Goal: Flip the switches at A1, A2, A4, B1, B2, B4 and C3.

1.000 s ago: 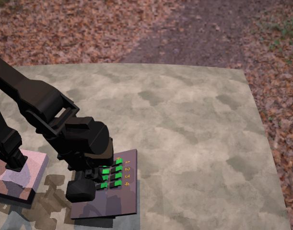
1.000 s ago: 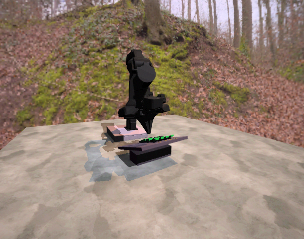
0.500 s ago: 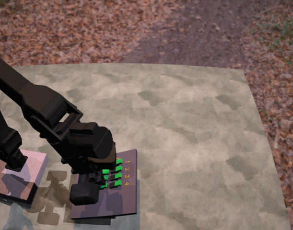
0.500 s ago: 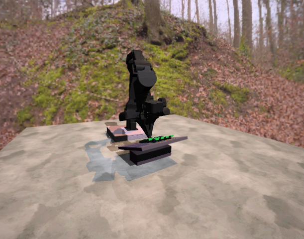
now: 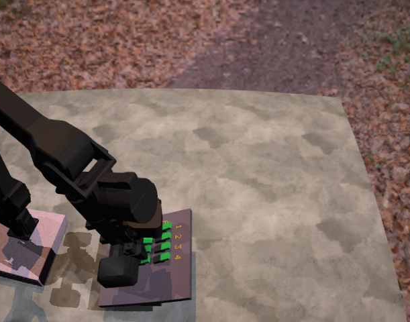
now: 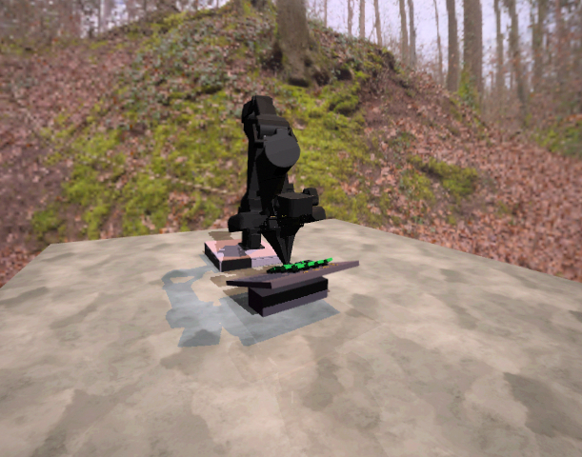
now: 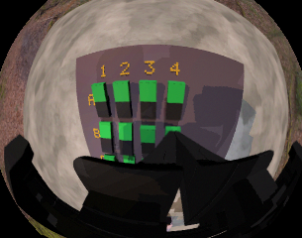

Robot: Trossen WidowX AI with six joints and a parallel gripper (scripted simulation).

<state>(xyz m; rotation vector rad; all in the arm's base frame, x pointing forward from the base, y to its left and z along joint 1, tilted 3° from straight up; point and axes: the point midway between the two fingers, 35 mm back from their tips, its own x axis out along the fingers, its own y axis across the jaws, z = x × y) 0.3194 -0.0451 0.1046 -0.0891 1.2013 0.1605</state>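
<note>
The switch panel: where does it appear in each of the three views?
Top: switch panel, lower left of centre, partly under the arm.
Exterior: switch panel, centre, a tilted slab before the arm.
Wrist: switch panel, upper middle, above the gripper.
Shared landmark: the green switches.

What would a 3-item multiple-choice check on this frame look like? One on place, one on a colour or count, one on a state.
1. Where is the gripper?
A. Tip low over the switch panel
B. Parked beside the arm's base
C. High above the far table edge

2. What colour are the column numbers printed on the panel?
A. White
B. Orange-yellow
C. Blue

3. How do the gripper's fingers stand?
A. Wide open
B. Shut on a loose block
C. Shut, with nothing between them

Answers:
1 A: in the exterior view the pointed tip comes down to the row of green switches.
2 B: the wrist view shows 1 to 4 in orange-yellow above row A.
3 C: the fingers meet in one point and hold nothing.
</note>
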